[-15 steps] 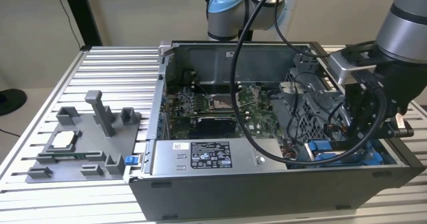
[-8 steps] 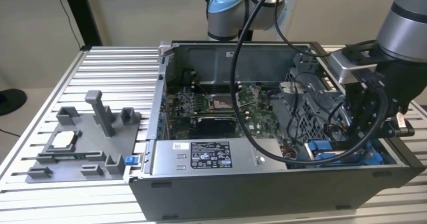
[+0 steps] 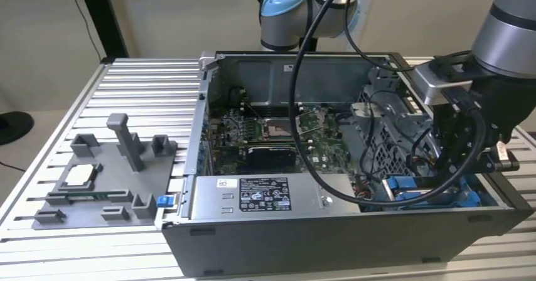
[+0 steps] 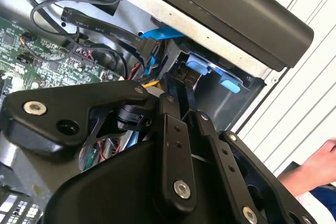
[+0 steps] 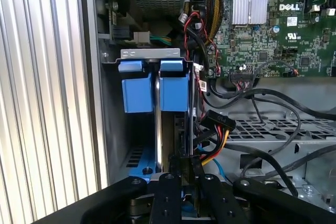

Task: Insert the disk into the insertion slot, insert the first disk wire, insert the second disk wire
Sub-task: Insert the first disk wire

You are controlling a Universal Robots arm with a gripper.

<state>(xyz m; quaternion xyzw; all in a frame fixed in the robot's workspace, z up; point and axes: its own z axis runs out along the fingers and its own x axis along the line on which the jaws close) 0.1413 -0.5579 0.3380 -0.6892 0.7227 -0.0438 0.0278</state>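
Table: a ribbed aluminium table [image 3: 125,80] carries an open computer case [image 3: 335,237], with a grey fixture tray [image 3: 100,180] on the exterior view's left.
Exterior view, arm: the arm [image 3: 511,36] reaches into the case's corner on the exterior view's right, with the gripper [image 3: 459,163] low by the blue fittings [image 3: 402,187].
First wrist view, disk: the disk [image 5: 173,87], seen edge-on by its blue carrier, appears seated in the insertion slot [image 5: 149,53].
First wrist view, wires: a black plug [image 5: 218,124] with coloured wires lies loose beside the bay, so both wires look left to do.
First wrist view, gripper: the gripper [image 5: 184,169] is at the bay's end with its fingers [image 5: 169,187] drawn close together.
Second wrist view, gripper: the gripper [image 4: 184,102] is clenched and points at the blue fittings [image 4: 197,65]. I cannot tell whether it pinches anything.
Second wrist view, edge: a person's hand [image 4: 315,169] rests outside the case.
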